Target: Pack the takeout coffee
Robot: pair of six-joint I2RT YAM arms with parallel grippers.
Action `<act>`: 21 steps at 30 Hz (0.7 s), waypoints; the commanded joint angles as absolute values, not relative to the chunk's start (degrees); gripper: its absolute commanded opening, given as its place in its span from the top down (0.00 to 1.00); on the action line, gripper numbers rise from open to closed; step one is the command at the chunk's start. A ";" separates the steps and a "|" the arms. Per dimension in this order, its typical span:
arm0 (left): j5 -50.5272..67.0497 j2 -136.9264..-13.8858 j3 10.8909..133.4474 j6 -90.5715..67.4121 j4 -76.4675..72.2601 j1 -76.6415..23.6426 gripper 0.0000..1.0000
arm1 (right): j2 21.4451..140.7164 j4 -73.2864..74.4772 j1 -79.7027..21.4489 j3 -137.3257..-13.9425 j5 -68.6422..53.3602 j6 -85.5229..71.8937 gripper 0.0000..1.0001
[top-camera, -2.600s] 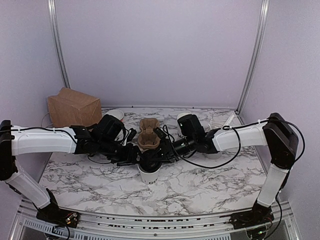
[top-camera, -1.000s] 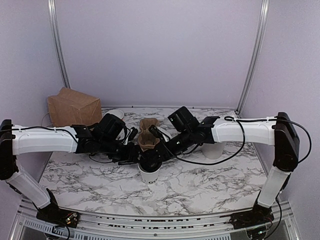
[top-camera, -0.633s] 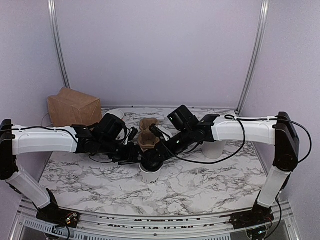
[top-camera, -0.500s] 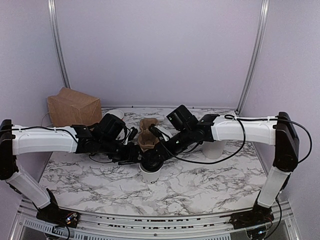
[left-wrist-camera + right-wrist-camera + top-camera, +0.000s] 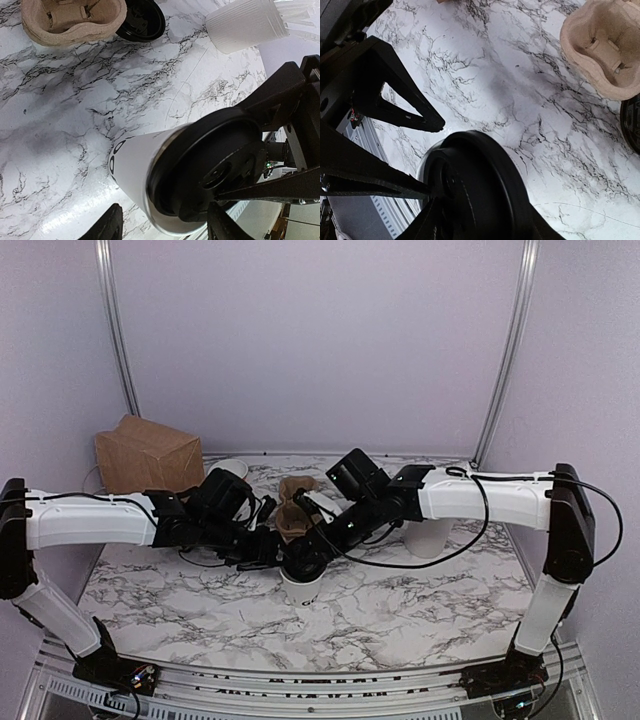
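The takeout coffee (image 5: 300, 586) is a white paper cup (image 5: 132, 162) with dark lettering, standing upright near the middle of the marble table. A black lid (image 5: 207, 167) sits on its rim, and the same lid (image 5: 480, 180) fills the right wrist view. My left gripper (image 5: 278, 554) reaches in from the left, its fingers (image 5: 111, 227) part open at the cup's lid and rim. My right gripper (image 5: 308, 556) comes down from the right, fingers flanking the lid. Black on black hides whether they press it.
A brown pulp cup carrier (image 5: 293, 510) lies just behind the cup. A spare black lid (image 5: 142, 20) sits beside the carrier. White ribbed cups (image 5: 245, 25) stand at the right, behind the right arm. A brown paper bag (image 5: 148, 455) stands at the back left.
The right arm has turned its gripper over the cup and opened it a little, its fingers still at the lid. The left arm and the cup have stayed put.
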State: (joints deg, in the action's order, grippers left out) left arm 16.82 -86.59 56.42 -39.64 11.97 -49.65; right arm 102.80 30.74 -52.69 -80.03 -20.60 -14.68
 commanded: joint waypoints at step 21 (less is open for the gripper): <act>16.00 -87.14 57.85 -39.11 11.52 -50.19 0.42 | 104.05 34.93 -53.88 -84.63 -18.04 -11.91 0.47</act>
State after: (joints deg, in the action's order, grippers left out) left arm 16.43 -86.67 56.42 -39.66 11.94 -49.80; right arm 103.18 33.74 -53.32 -81.76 -19.38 -13.08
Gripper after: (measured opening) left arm 0.577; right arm 0.525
